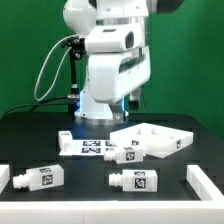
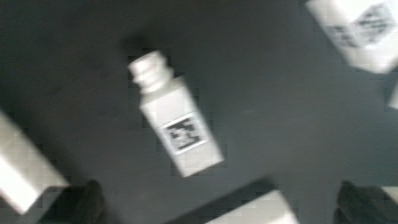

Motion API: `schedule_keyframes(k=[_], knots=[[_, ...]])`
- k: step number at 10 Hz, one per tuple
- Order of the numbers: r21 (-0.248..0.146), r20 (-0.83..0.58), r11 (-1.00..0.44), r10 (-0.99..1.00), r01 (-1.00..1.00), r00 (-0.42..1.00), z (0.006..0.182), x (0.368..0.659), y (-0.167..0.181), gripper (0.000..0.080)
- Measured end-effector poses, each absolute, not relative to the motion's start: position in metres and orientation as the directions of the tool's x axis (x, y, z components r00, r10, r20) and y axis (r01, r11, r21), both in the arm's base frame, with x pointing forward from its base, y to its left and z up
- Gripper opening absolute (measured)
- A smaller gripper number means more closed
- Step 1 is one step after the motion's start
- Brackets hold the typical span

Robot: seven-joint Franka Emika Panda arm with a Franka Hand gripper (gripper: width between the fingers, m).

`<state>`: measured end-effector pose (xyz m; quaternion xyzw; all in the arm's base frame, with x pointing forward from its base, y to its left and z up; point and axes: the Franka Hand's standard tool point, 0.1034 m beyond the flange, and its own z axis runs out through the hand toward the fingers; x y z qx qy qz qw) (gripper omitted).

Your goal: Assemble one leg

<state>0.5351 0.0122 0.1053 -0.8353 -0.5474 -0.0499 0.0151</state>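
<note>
Four legs lie on the black table in the exterior view: one (image 1: 35,180) at the front left, one (image 1: 133,181) at the front middle, one (image 1: 125,155) beside the tray-like panel (image 1: 155,138), and one end-on at the marker board's left. In the wrist view one leg (image 2: 178,115) lies flat below the camera, stub end pointing away, with a square tag on its body. I cannot tell which of the four it is. My gripper (image 2: 214,205) is open and empty, well above the table. Its dark fingers (image 2: 68,205) stand wide apart at the frame's edge. The gripper is not clearly seen in the exterior view.
The marker board (image 1: 85,147) lies behind three of the legs, in front of the robot base (image 1: 100,105). White rails bound the table at the exterior view's left (image 1: 4,178) and right (image 1: 205,185). In the wrist view, another tagged white piece (image 2: 356,30) and a white edge (image 2: 18,165) show.
</note>
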Motion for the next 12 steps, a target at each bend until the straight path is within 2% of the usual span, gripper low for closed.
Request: schedule_keyframes(k=[1, 2, 7, 8, 9, 10, 12], knots=[[0.026, 0.093, -0.382, 0.921, 0.924, 0.378, 0.092, 0.537, 0.015, 0.0649], [0.038, 0.075, -0.331, 0.942, 0.943, 0.328, 0.082, 0.550, 0.017, 0.0649], [0.023, 0.066, -0.329, 0.943, 0.944, 0.327, 0.077, 0.552, 0.012, 0.0649], [0.009, 0.061, -0.363, 0.930, 0.932, 0.362, 0.065, 0.548, 0.019, 0.0649], [0.005, 0.066, -0.366, 0.929, 0.931, 0.365, 0.045, 0.548, 0.026, 0.0649], [0.017, 0.079, -0.370, 0.927, 0.929, 0.368, 0.026, 0.550, 0.029, 0.0649], [0.013, 0.089, -0.385, 0.920, 0.923, 0.382, 0.008, 0.551, 0.036, 0.0649]])
